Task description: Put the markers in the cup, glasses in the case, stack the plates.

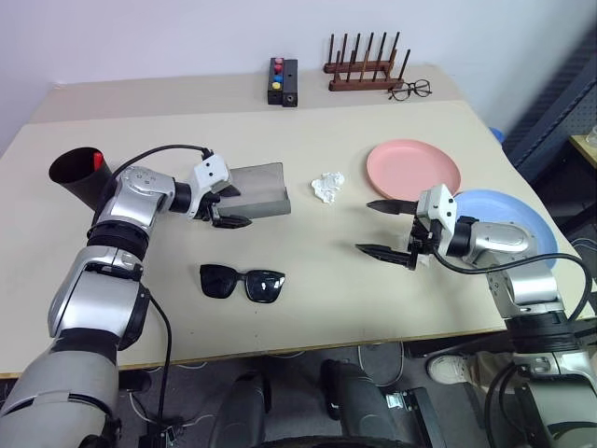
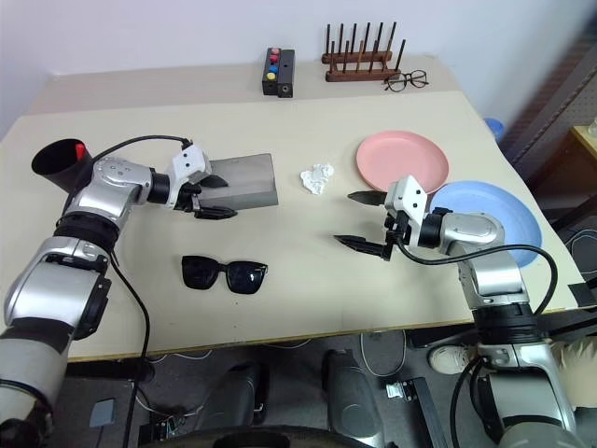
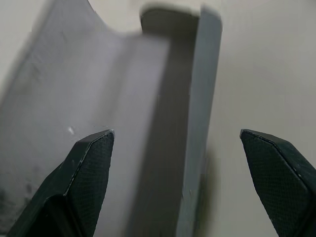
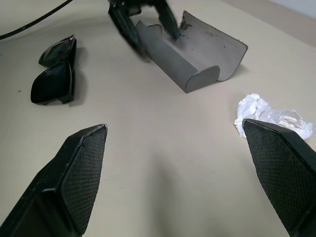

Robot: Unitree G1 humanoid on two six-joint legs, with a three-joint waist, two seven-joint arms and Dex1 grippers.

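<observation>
The counter (image 1: 308, 308) is described from the head view, with 12 o'clock at the far edge and the centre near the crumpled tissue (image 1: 327, 186).

Left end effector (image 1: 222, 207): fingers apart, empty, positioned at the left end of the case (image 1: 256, 189), one finger over the open tray and one just outside its near wall. Contact with the case cannot be confirmed.

Right end effector (image 1: 384, 227): fingers spread wide, empty, hovering above bare counter at 4 o'clock, pointing toward the centre.

Case: grey, lid open, lying at 9 o'clock, just left of the tissue.

Sunglasses (image 1: 242, 282): at 7 o'clock, lying folded on the counter, near the case but apart from it, on its near side.

Cup (image 1: 76, 174): far left, at 9 o'clock, upright, with a red-capped marker (image 1: 98, 161) showing at the rim.

Pink plate (image 1: 412, 169): at 3 o'clock. Blue plate (image 1: 508, 219): at 4 o'clock, just beside the pink one; not stacked.

Far edge, 12 to 1 o'clock: a black button box (image 1: 283, 81), a wooden peg rack (image 1: 365, 65) and clear wire-rimmed eyeglasses (image 1: 410, 90).
</observation>
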